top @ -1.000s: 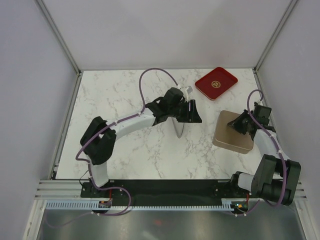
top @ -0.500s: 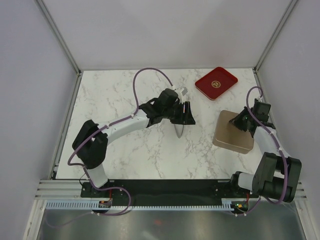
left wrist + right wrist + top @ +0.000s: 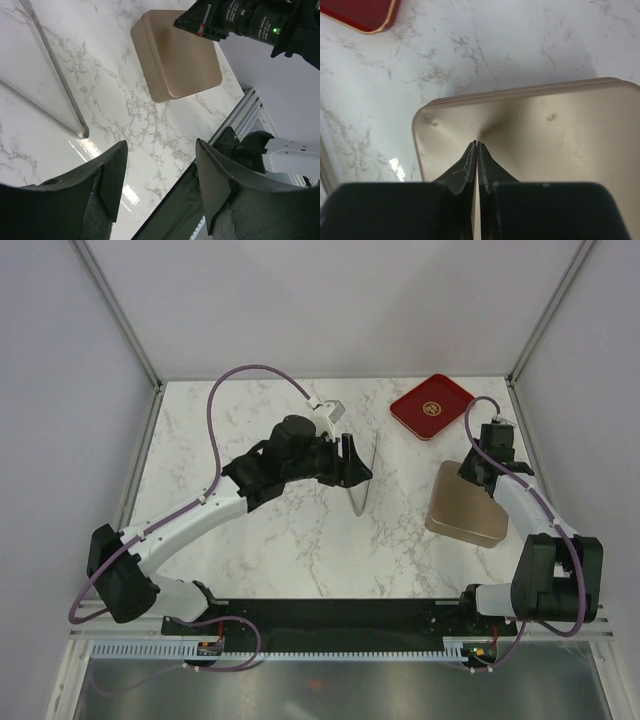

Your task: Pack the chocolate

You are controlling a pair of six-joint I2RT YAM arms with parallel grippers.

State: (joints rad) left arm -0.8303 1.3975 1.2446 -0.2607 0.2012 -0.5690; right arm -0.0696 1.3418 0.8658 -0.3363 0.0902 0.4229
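No chocolate shows in any view. My left gripper [image 3: 352,456] [image 3: 161,145] hovers over the middle of the marble table with its jaws open and nothing between them. It looks down past a clear, thin-edged panel [image 3: 362,490] [image 3: 62,80] toward the tan rose-gold box [image 3: 465,504] [image 3: 177,55]. My right gripper [image 3: 476,472] [image 3: 478,144] is shut and holds nothing. Its tips point at the box's smooth closed top [image 3: 545,145], near the far left corner. A red tray with a gold emblem [image 3: 432,406] [image 3: 362,12] lies at the far right.
Grey walls stand on the left, back and right of the table [image 3: 230,440]. A black rail [image 3: 330,612] [image 3: 175,210] runs along its near edge between the arm bases. A purple cable [image 3: 250,370] arcs above the left arm.
The left arm has stretched out and its gripper has slid left and a little farther back, its jaws slightly wider. The right gripper has moved up the box toward its far corner.
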